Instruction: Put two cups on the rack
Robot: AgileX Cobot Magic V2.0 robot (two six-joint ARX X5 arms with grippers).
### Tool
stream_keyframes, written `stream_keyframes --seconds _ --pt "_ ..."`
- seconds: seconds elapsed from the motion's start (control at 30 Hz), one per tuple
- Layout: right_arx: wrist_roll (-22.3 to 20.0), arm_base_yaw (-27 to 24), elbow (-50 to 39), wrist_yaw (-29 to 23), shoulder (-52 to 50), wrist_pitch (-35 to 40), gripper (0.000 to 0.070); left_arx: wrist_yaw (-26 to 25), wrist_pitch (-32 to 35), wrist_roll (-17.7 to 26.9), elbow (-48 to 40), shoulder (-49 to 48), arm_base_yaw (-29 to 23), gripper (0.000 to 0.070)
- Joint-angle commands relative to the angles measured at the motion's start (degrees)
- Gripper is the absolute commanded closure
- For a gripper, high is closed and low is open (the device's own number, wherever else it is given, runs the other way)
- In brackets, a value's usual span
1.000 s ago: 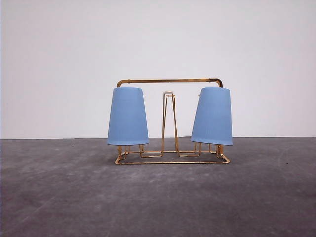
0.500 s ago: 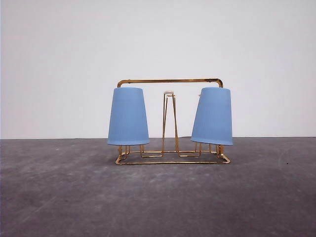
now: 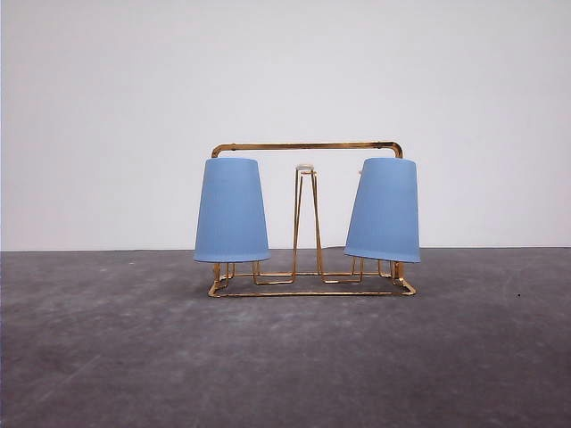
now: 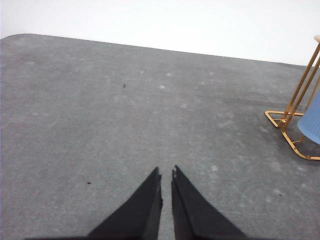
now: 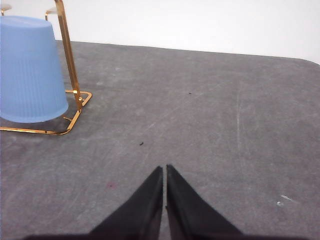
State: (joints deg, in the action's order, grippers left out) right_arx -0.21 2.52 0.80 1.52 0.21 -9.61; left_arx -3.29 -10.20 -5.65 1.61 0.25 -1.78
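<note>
Cups: your left cup [image 3: 231, 210] and right cup [image 3: 384, 210] hang upside down on the rack [image 3: 308, 147] — near the table's [image 3: 285, 357] middle.
Jaws: both grippers — left [image 4: 166, 176], right [image 5: 164, 172] — closed, holding nothing.

left cup [image 3: 231, 210]: light-blue, inverted, upright on prong | right cup [image 3: 384, 210]: inverted, tilted | rack [image 3: 307, 149]: gold wire, on table
</note>
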Motion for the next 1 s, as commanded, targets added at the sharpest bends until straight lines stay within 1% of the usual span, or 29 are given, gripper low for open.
stream_keyframes --seconds 0.0,0.97 --pt "-0.4 0.0 -0.1 0.0 0.0 0.7 0.0693 -0.1 -0.1 -0.5 -0.9 -0.1 0.0 0.0683" --pt "-0.4 0.0 -0.1 0.0 0.0 0.7 0.0693 -0.1 -0.1 -0.5 -0.9 -0.1 0.0 0.0683"
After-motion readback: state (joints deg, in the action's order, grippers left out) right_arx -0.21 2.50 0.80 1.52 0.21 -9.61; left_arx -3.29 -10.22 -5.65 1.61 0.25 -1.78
